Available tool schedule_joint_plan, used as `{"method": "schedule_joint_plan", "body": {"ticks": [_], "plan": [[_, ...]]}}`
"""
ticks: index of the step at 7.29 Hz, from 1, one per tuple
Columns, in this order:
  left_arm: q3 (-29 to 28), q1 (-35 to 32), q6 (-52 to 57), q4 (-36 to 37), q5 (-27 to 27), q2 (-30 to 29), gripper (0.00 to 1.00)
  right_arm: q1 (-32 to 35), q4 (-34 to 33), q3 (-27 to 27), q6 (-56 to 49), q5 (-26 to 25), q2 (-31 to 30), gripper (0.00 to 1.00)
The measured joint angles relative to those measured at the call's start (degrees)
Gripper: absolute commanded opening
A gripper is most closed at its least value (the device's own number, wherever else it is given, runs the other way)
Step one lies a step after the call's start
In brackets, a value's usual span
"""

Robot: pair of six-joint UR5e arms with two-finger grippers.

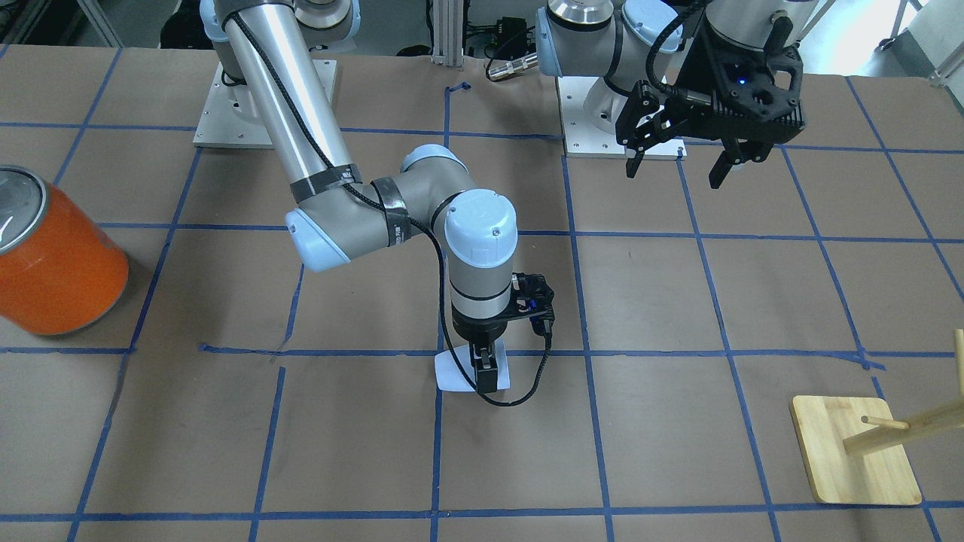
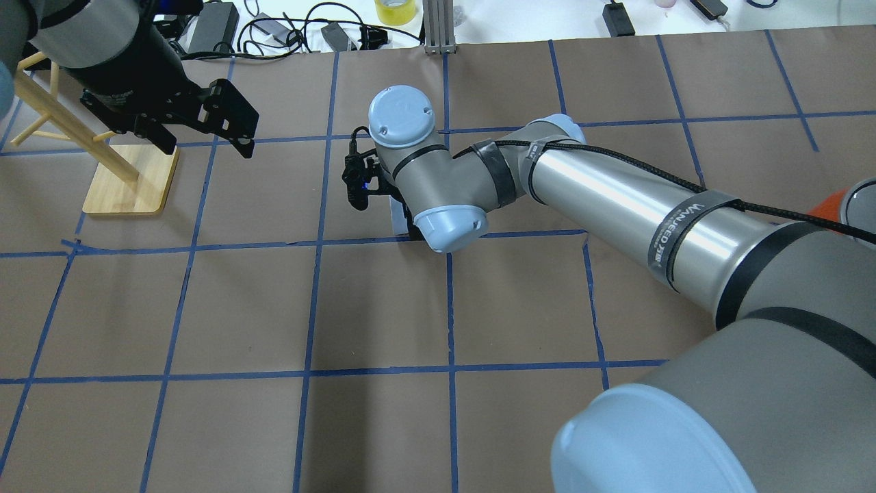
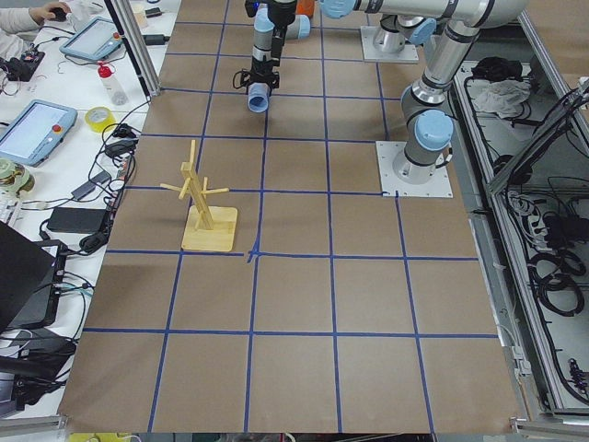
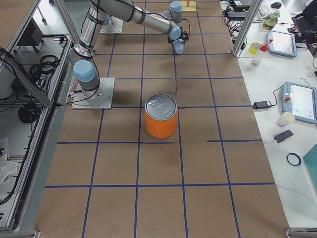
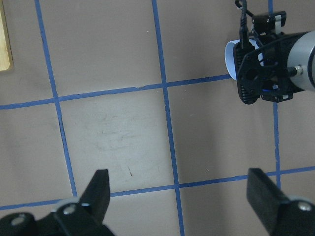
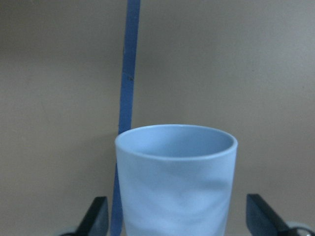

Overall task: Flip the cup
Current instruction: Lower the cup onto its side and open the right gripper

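The right gripper points straight down about midway along the worktop, somewhat toward the edge away from the robot, and stands over the cup. The cup appears to lie on its side on the brown paper, just beside a blue tape line, with its wider mouth turned toward the worktop's left end. In the right wrist view the fingers sit one on each side of the cup with paper showing in the gap on both sides. The tool is therefore spread and is not squeezing the cup. The left gripper hangs in the air near its own base, well apart from the cup, with its jaws spread wide. An orange can with a silver lid stands toward the worktop's right end. A wooden rack stands toward the left end.
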State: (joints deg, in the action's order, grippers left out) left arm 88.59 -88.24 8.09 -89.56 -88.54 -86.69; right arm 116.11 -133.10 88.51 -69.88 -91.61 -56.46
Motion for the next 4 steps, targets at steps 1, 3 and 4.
{"method": "schedule_joint_plan", "body": {"ticks": [1,3,4], "plan": [[0.00,0.01,0.19,-0.02,0.00,0.11,1.00,-0.42,1.13,0.44,0.10,-0.23,-3.35,1.00],[0.02,0.07,0.65,-0.06,0.05,0.33,1.00,-2.53,7.90,0.75,0.47,-0.45,-11.97,1.00],[0.06,0.08,0.55,-0.03,0.18,0.27,1.00,-3.63,12.43,0.77,0.51,-0.32,-16.55,1.00]]}}
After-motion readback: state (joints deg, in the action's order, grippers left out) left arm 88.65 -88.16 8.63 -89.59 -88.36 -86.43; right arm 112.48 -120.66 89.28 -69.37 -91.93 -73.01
